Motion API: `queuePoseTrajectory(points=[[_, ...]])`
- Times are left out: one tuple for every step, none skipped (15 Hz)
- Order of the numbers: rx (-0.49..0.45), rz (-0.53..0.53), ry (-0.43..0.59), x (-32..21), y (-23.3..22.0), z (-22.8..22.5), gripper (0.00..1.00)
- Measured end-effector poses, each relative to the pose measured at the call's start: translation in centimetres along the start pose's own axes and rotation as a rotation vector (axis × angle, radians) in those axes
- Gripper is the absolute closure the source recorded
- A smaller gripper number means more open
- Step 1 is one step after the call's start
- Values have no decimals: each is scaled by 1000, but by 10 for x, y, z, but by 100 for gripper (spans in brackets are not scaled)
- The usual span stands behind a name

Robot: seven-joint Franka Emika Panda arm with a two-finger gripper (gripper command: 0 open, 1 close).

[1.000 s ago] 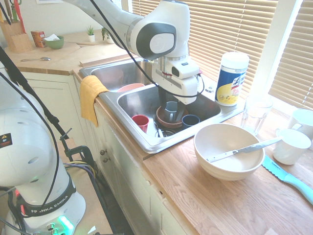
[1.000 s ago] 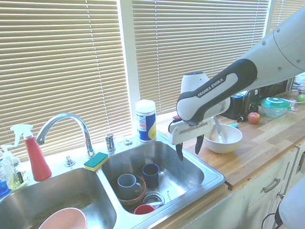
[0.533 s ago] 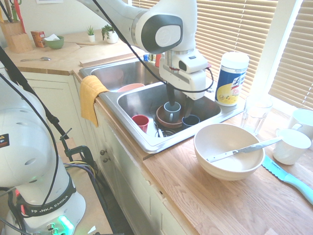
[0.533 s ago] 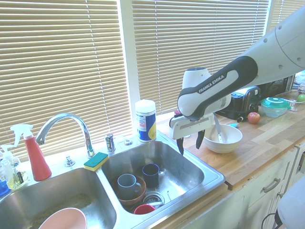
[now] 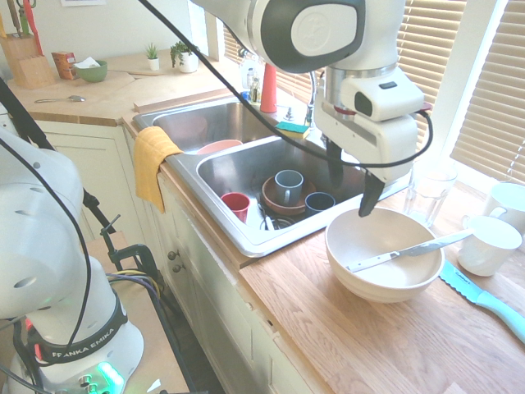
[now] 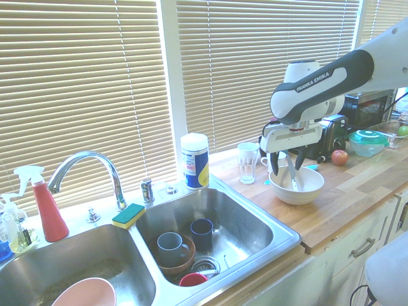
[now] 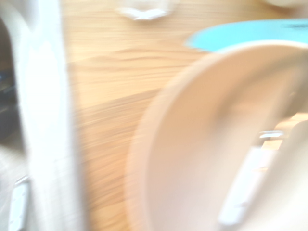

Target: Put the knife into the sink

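Across bowl [image 5: 384, 283]: knife [image 5: 408, 250], tilted.

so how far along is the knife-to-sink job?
Early. Nothing is done: the knife lies across the cream bowl on the wooden counter, ungrasped. In hand: the gripper hangs above the bowl's near rim, fingers open and empty, pointing down. Left: descend, grasp the knife, carry it to the sink that already holds cups and a bowl, and release.

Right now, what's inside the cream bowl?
Only the knife lies in the cream bowl: its handle end rests down inside and its blade sticks out over the rim. The bowl's floor under the handle is covered. The gripper hangs above with jaws open, holding nothing.
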State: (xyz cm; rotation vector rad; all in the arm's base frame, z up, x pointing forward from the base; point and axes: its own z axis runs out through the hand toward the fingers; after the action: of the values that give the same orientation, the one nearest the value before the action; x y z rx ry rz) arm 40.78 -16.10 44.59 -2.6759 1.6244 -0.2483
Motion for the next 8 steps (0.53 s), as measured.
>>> queuePoseTrajectory(points=[[6, 18, 9, 6, 6, 14, 0], [10, 28, 15, 9, 8, 32, 0], [10, 33, 18, 9, 9, 50, 0], [7, 37, 22, 10, 10, 66, 0], [-1, 38, 25, 12, 11, 80, 0], [-9, 39, 26, 14, 12, 91, 0], [-14, 39, 26, 16, 13, 99, 100], [-15, 41, 28, 18, 14, 106, 100]])
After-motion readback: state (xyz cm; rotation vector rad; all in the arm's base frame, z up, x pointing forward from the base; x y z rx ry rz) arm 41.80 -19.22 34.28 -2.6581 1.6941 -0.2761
